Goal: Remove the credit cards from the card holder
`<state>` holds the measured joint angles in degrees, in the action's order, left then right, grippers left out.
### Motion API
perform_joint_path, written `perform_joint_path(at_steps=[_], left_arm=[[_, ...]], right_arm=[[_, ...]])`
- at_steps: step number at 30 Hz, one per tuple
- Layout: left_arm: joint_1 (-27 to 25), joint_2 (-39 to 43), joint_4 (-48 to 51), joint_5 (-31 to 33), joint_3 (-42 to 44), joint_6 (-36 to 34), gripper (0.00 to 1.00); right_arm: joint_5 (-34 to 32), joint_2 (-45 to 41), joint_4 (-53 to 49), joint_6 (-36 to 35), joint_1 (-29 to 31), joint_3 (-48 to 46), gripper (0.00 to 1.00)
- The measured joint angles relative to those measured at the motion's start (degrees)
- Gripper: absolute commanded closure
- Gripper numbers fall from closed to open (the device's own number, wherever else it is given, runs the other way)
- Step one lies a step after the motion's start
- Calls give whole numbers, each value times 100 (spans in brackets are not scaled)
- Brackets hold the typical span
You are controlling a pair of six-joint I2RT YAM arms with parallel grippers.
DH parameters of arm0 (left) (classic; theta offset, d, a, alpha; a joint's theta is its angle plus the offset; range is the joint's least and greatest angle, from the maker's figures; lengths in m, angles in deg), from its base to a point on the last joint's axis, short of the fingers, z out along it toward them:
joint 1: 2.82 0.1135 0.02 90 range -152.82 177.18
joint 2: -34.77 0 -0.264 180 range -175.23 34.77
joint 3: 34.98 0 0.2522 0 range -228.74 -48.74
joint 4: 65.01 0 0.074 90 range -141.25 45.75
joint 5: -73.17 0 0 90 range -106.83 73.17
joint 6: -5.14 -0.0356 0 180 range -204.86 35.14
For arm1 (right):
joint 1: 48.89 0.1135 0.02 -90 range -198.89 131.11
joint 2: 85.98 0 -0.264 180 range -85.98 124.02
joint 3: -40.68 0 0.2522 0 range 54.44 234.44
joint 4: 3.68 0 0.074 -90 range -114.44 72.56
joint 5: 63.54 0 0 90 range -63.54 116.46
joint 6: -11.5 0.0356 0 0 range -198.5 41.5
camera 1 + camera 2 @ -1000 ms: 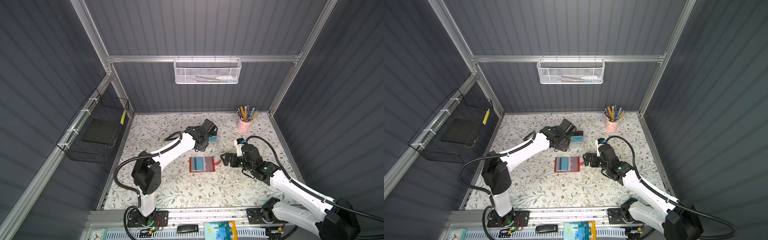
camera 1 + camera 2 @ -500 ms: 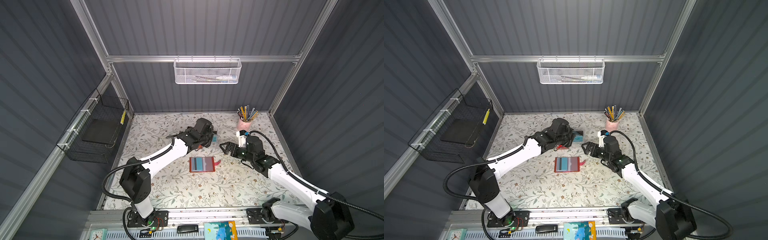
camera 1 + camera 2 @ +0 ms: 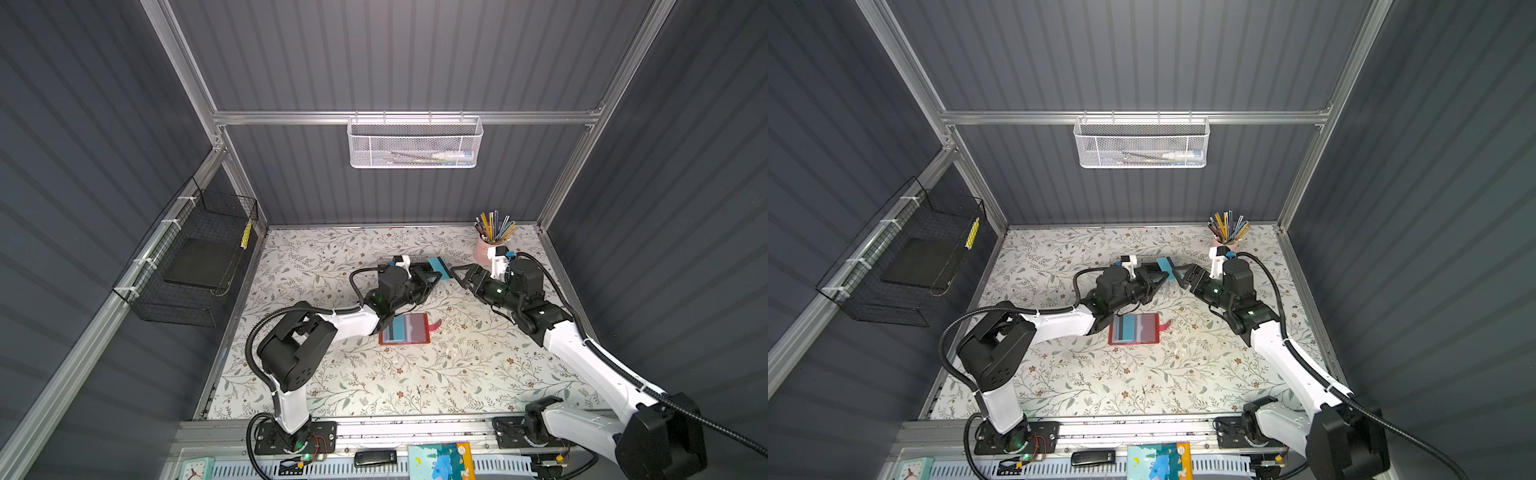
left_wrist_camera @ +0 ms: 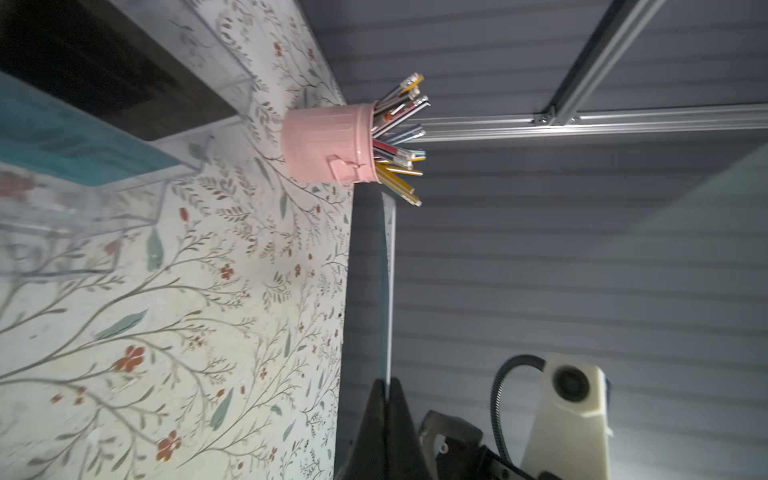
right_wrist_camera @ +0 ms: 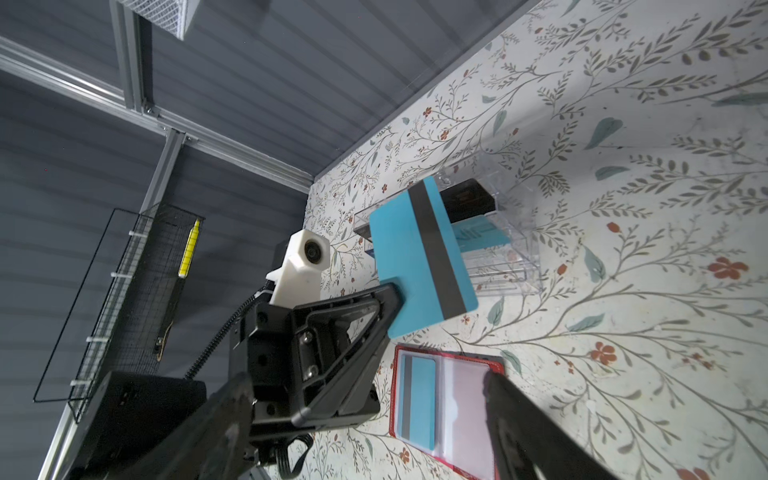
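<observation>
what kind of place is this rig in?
Looks like an enclosed robot test cell dressed as a desk: aluminium frame, grey panel walls, floral tabletop with a pink pencil cup.

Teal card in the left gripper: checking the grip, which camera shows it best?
The right wrist view: the teal card faces it, stripe visible, pinched near one corner by the left gripper. Both top views show a small patch; the left wrist view only its edge.

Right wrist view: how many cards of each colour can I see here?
Teal or light blue: 3, the held card in the left gripper, the rack card in the clear rack, the sleeved card in the red card holder.
Black: 1, the black card, in the rack.
Total: 4 in sight; the held card may hide others.
</observation>
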<state>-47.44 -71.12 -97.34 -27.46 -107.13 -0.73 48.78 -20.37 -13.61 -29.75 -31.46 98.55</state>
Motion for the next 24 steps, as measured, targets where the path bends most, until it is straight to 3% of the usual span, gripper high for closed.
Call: perform_joint_path(at_steps=[12, 24], left_arm=[[0, -127, -1360, -466, 7, -11, 100], [0, -282, -1744, -511, 120, 74, 100]], right_arm=[[306, 566, 1121, 629, -278, -304, 33], [629, 702, 2118, 1001, -286, -341, 70]])
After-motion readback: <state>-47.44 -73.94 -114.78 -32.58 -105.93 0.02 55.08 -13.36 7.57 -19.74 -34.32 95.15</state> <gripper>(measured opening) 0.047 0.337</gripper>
